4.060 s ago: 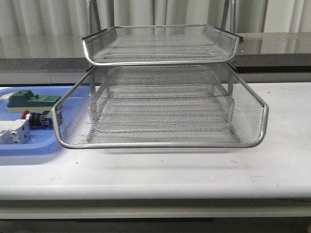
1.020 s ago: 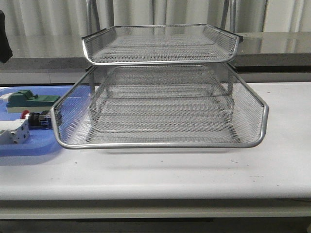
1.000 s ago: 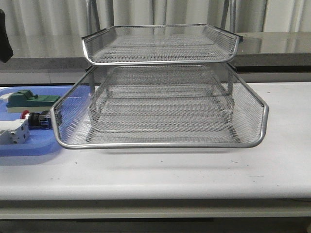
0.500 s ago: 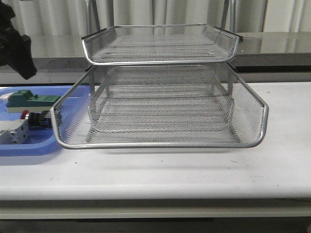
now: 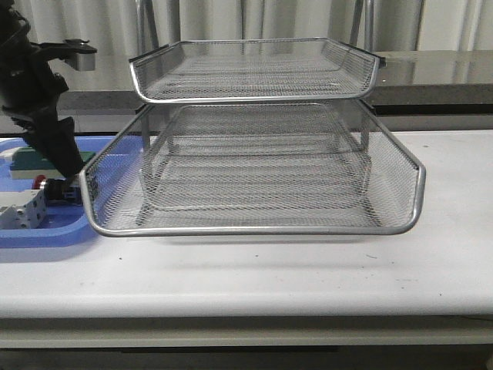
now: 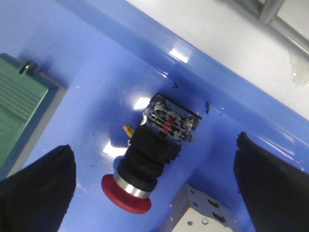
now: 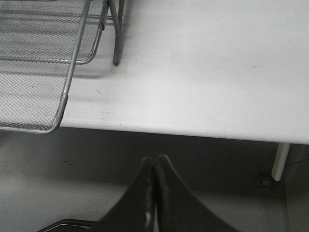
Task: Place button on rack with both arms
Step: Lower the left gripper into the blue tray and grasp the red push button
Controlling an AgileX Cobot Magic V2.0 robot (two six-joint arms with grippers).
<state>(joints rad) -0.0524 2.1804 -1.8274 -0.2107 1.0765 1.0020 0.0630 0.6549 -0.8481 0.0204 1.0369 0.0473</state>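
Hovering left gripper (image 6: 153, 193): jaws spread wide, one finger each side of the button, not touching.
Button (image 6: 149, 155): lying on the blue tray (image 5: 46, 231), far left of front view, beside the rack (image 5: 254, 166).
Right gripper (image 7: 154, 188): fingers pressed together, holding nothing.

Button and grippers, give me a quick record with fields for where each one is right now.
button: lying on its side in the blue tray, untouched
left gripper: open, fingers straddling the button from above
right gripper: shut, empty, off the table's front edge
rack: on the table, no button in it
green block: in the blue tray beside the button
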